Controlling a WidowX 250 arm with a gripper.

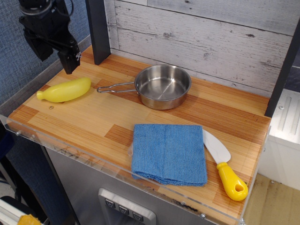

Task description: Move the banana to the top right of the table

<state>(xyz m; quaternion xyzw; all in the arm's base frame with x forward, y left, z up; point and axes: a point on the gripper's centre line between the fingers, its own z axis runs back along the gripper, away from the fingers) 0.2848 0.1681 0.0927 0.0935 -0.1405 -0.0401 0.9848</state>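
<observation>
The pale-yellow toy banana (64, 90) lies on its side at the left end of the wooden table (108, 115), its stubby neck pointing left. My black gripper (55, 56) hangs in the air above and behind the banana, near the table's back left corner. Its two fingers are spread apart and hold nothing. It does not touch the banana.
A steel pan (162, 86) with a wire handle sits at the back middle. A folded blue cloth (168, 153) lies at the front. A white-bladed spatula with a yellow handle (224, 165) lies at the front right. A dark post (97, 30) stands at the back left.
</observation>
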